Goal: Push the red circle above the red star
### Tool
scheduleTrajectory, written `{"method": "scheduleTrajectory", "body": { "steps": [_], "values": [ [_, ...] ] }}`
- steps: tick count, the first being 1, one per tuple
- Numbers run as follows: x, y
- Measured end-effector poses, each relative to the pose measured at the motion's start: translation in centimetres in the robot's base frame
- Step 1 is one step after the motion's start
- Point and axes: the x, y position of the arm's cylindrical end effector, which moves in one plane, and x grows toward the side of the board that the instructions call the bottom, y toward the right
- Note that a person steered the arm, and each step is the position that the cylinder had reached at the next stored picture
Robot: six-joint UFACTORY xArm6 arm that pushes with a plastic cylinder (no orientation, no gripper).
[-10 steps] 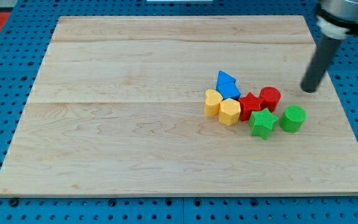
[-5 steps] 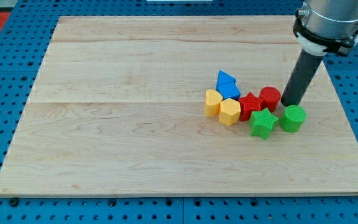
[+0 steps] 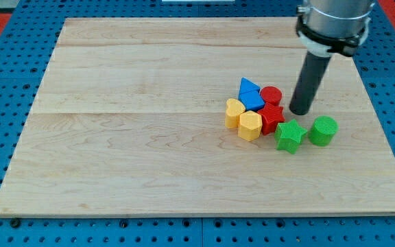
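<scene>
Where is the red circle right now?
The red circle sits right of the board's centre, just above the red star and beside the blue block, with my tip close on its right.

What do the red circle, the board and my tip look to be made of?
Red circle: probably plastic, matte; fine ridged texture on its surface suggests 3D printing. Board: light wood, smooth and unpainted; grain lines and plank seams show. My tip, just to the view's right of the red circle: dark, smooth rod, plastic or rubber-coated metal; I cannot tell which.
</scene>
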Motion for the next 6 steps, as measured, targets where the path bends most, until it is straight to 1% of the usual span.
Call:
{"method": "scheduleTrajectory", "body": {
  "steps": [1,2,3,4,5,6],
  "values": [
    [-1.2,0.9],
    [0.2,8.8],
    [6.4,13.1],
    [9.0,10.2],
    [7.1,4.3],
    [4.0,0.0]
  ]
}}
